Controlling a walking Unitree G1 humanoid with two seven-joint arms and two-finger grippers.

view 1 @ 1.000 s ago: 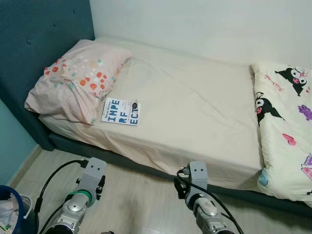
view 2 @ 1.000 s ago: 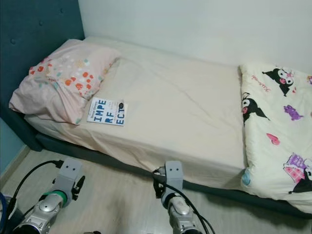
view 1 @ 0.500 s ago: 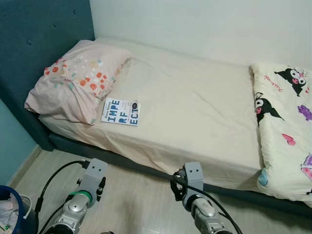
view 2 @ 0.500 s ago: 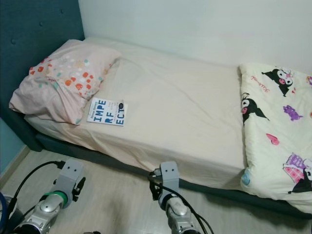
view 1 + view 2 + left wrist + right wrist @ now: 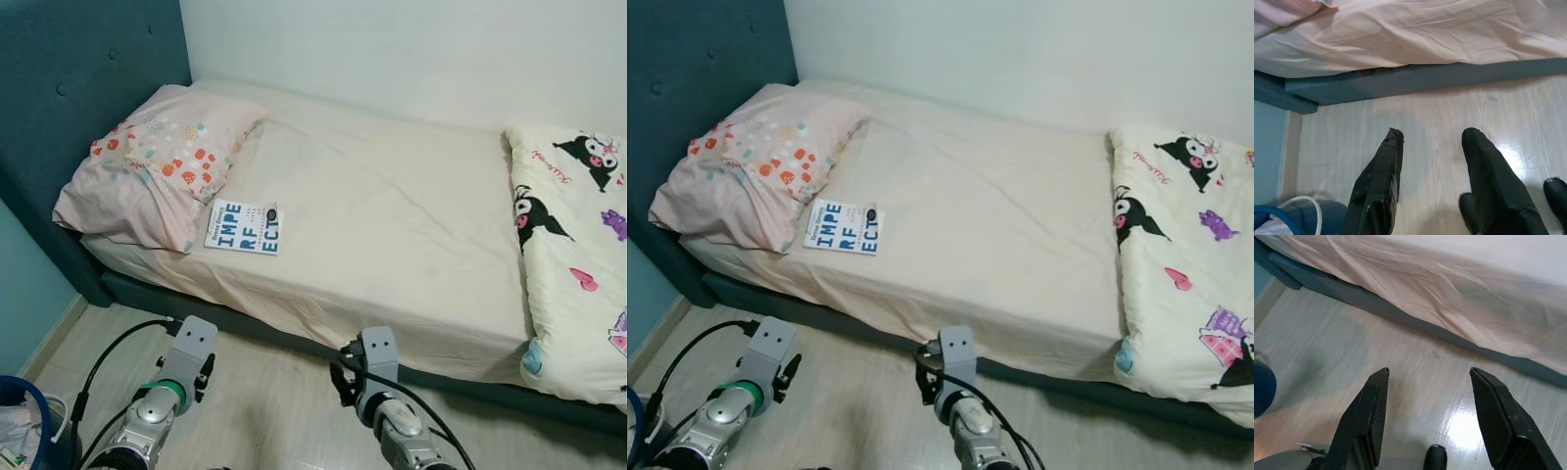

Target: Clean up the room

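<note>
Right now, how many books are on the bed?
1. The book lies flat on the sheet near the bed's front edge, beside the pillow. Others could be hidden under the pillow or the quilt.

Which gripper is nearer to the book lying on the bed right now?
Left. The left gripper hangs low over the floor just below the book, open. The right gripper, also open, is over the floor further toward the foot of the bed.

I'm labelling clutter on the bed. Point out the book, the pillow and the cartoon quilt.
book (image 5: 243, 227), left eye view, cover middle.
pillow (image 5: 147, 162), left eye view, patterned top.
cartoon quilt (image 5: 1181, 274), right eye view, printed middle.
</note>
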